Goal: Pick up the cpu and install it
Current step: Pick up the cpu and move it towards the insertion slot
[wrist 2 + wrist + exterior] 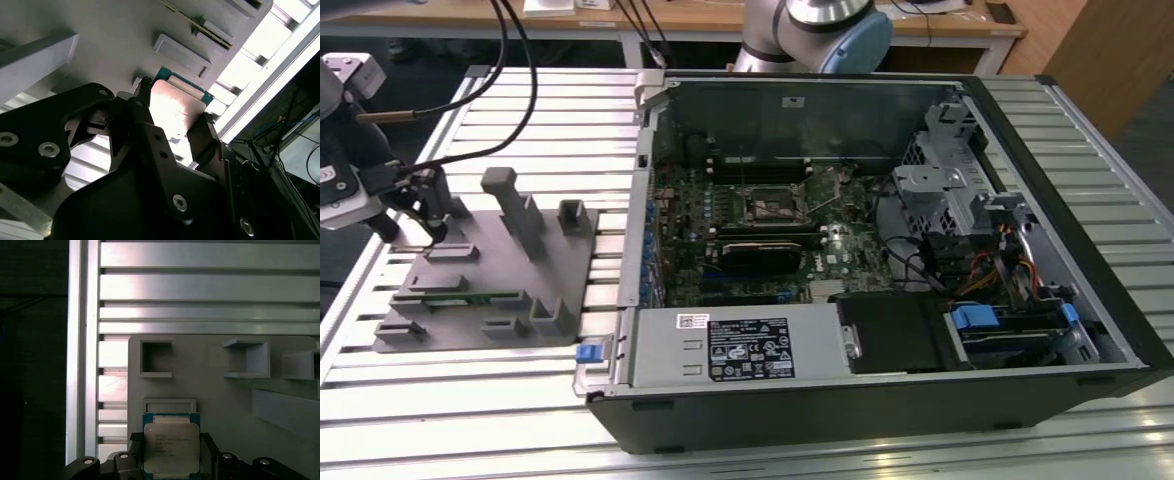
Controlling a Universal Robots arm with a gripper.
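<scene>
End effector [174, 112]: clamped on cpu [171, 446] by two opposite edges. Side grip leaves silvery top uncovered, so you can check seating in both wrist views. Cpu at grey fixture [480, 270], partly over shallow pocket [169, 404]; can't tell if lifted clear. Fixture on slatted worktop [494, 110], beside open PC case [881, 405]. Motherboard socket [770, 205] well apart, likely where chip belongs.

The hand [416, 225] hangs at the exterior view's left — fingers [202, 137] pointing down, clamped on the cpu [171, 447].
</scene>
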